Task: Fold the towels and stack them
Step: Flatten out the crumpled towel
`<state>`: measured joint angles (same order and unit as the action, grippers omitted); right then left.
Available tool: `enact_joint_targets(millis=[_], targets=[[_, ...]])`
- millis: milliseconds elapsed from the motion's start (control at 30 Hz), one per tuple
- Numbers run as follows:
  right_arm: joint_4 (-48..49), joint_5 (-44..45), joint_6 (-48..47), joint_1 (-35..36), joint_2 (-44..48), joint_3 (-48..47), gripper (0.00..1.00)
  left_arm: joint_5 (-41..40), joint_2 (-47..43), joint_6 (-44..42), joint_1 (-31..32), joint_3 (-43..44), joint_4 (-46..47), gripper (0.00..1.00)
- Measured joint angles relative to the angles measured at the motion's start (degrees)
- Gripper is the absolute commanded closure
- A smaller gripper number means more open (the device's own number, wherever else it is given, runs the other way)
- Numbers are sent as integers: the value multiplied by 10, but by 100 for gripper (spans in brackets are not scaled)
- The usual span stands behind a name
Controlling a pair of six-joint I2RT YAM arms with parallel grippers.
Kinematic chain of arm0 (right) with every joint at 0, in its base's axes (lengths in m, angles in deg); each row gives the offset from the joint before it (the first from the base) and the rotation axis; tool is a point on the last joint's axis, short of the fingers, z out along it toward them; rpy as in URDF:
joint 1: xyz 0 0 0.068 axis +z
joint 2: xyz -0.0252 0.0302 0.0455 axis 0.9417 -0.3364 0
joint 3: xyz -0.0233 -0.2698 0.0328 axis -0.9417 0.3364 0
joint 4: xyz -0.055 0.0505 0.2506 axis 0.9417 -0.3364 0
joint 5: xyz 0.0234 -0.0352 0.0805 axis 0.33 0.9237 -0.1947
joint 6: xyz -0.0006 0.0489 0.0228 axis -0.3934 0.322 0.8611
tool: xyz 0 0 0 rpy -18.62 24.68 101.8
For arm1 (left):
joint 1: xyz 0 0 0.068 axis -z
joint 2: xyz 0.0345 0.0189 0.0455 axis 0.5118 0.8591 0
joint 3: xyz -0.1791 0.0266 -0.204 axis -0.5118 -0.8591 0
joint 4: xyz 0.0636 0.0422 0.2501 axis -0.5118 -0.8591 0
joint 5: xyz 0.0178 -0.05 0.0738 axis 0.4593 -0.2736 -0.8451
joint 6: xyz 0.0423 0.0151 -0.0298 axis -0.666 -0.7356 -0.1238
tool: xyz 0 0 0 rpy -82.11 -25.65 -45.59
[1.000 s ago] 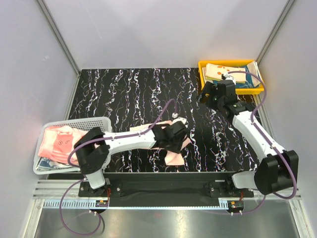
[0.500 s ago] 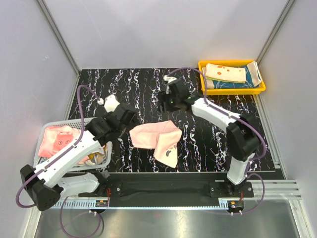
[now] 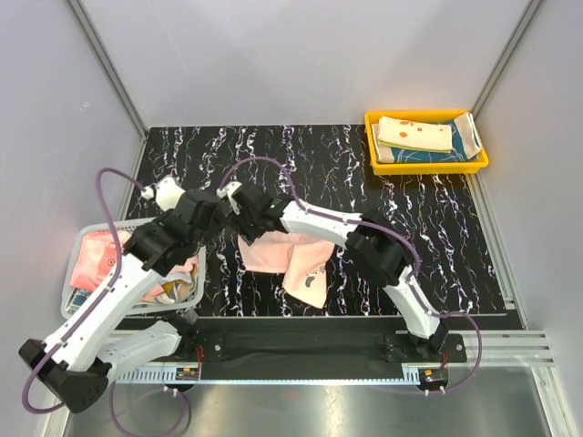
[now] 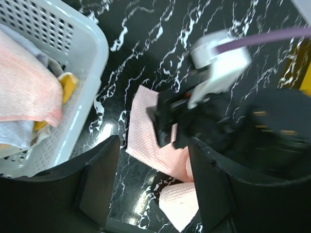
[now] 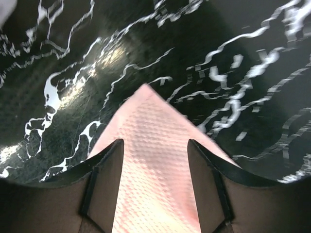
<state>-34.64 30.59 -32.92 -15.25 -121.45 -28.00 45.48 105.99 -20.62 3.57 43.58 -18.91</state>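
Observation:
A pale pink towel (image 3: 278,255) lies crumpled on the black marbled table, one flap hanging toward the near edge. My right gripper (image 3: 244,226) is open and low over the towel's far left corner (image 5: 146,126), with a finger on each side of it. My left gripper (image 3: 217,209) is open and empty, just left of the right one, above the table beside the basket. The left wrist view shows the towel (image 4: 146,131) and the right gripper (image 4: 170,136) on it. More towels (image 3: 100,259) lie in the basket. Folded towels (image 3: 414,135) lie in the yellow tray.
The white mesh basket (image 3: 196,273) stands at the near left, close under my left arm. The yellow tray (image 3: 426,167) stands at the far right corner. The right arm stretches across the table's middle from the near right. Grey walls enclose the table.
The right arm swung from the yellow tray leftward to the pink towel's far left corner. The left arm left the towel and drew back toward the basket.

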Motion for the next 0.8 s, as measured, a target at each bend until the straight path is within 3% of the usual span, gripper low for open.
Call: enact_joint_targets(millis=[533, 800], targets=[[-44, 90, -25, 29, -83, -82, 41, 7, -55, -27, -33, -13, -5, 37], [-43, 78, -17, 25, -114, -127, 72, 19, -54, -34, -37, -30, 1, 37]])
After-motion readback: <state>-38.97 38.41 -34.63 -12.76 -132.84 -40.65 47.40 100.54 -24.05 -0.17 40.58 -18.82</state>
